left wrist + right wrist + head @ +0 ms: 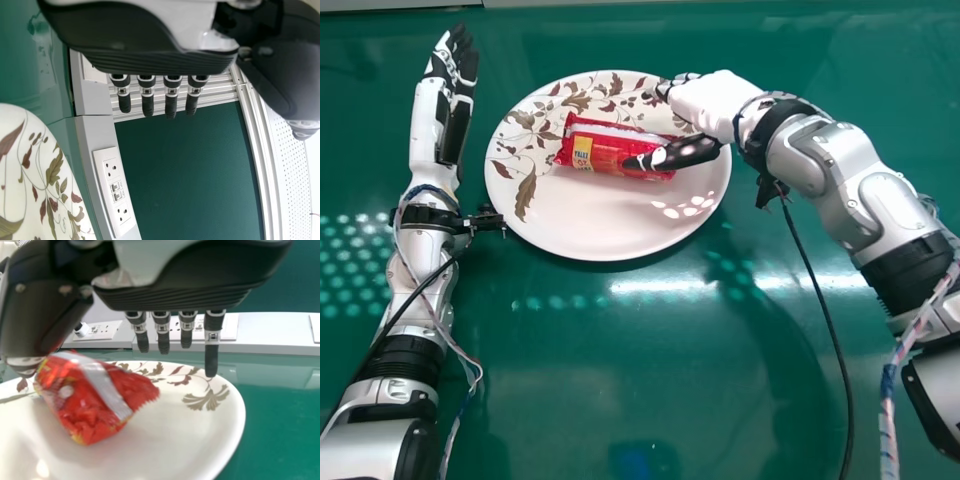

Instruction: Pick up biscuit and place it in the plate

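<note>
because the job is to get the biscuit into the plate, the red, oblong biscuit packet in shiny plastic wrap point(595, 152) lies where it ought to, near the middle of the round, cream-white plate with brown and maroon leaves point(590, 225), a little towards twelve o'clock in the head view. the packet sits well inside the rim, so i judge the flat floor of the plate should bear it without much risk of sliding off. the white-and-black jointed right hand point(705, 103) comes in over the plate's two o'clock side, its fingers point(211, 357) straight and set apart from the packet, its dark thumb point(685, 153) reaching out over the packet's three o'clock end. nothing is pinched between them; whether the thumb's tip touches the wrapper or merely hovers above it, i cannot tell. that wide spread looks meant for letting go, giving the packet room to lie by itself. the matching white-and-black left hand point(454, 122) is outside the plate at about ten o'clock, its fingers straight and pointing towards twelve, presumably kept aside because one hand is enough for so small a load. the placing seems all but done; what is left, i think, is lifting the right hand away cleanly, since a dragging thumb could nudge the light, slippery wrapper round.
</note>
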Available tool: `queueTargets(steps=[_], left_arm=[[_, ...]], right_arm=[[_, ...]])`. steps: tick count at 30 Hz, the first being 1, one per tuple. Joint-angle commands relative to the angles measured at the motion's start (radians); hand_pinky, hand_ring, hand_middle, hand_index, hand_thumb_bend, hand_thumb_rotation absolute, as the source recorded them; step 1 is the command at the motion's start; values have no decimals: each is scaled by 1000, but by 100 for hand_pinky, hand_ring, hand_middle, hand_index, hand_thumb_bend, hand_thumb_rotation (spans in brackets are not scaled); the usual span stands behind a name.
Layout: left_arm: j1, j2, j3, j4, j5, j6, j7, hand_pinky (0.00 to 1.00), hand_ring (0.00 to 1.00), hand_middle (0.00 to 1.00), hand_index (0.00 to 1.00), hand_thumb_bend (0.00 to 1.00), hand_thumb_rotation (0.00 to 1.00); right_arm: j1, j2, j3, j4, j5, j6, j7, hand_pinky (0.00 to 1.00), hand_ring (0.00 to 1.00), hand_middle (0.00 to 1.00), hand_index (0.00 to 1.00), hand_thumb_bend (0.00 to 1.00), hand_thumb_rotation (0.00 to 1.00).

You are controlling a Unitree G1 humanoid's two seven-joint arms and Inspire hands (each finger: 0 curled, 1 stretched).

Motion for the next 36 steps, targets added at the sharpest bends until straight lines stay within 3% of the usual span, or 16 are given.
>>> queueTargets(steps=[1, 9, 12, 15, 20, 23, 27, 33, 36], left_arm=[[35, -19, -13, -5, 4, 6, 12, 100, 100, 100, 100, 100, 100], [41, -23, -18, -13, 22, 11, 30, 100, 100, 98, 100, 100, 100], [38, -30, -13, -7, 14, 9, 29, 100, 100, 98, 100, 100, 100], [25, -33, -8, 16, 9, 5, 31, 100, 100, 99, 100, 100, 100], [11, -29, -12, 41, 4, -14, 18, 100, 100, 100, 100, 100, 100], [5, -31, -9, 61, -7, -29, 10, 100, 100, 98, 100, 100, 100], [4, -37, -6, 69, -14, -30, 11, 100, 100, 97, 99, 100, 100], [4, -59, 4, 70, -60, -20, -16, 100, 100, 96, 98, 100, 100], [-4, -61, 4, 84, -71, -24, -22, 100, 100, 94, 97, 100, 100]], right_arm=[[27, -10, -20, -19, 15, -7, -3, 69, 100, 100, 100, 100, 61], [79, -30, -99, -75, 58, -12, -53, 66, 99, 100, 100, 100, 58], [122, -12, -176, -124, 122, 66, -44, 64, 96, 100, 100, 100, 59], [188, 12, -271, -199, 195, 160, -66, 64, 93, 100, 100, 100, 53], [264, 14, -356, -250, 252, 178, -133, 66, 89, 100, 100, 100, 55], [347, 29, -429, -321, 300, 191, -187, 76, 91, 97, 96, 100, 53], [455, 71, -509, -429, 379, 226, -218, 69, 84, 92, 94, 95, 48], [596, 219, -606, -563, 554, 320, -265, 71, 89, 94, 94, 85, 35], [622, 272, -626, -572, 619, 321, -288, 74, 91, 95, 94, 80, 32]])
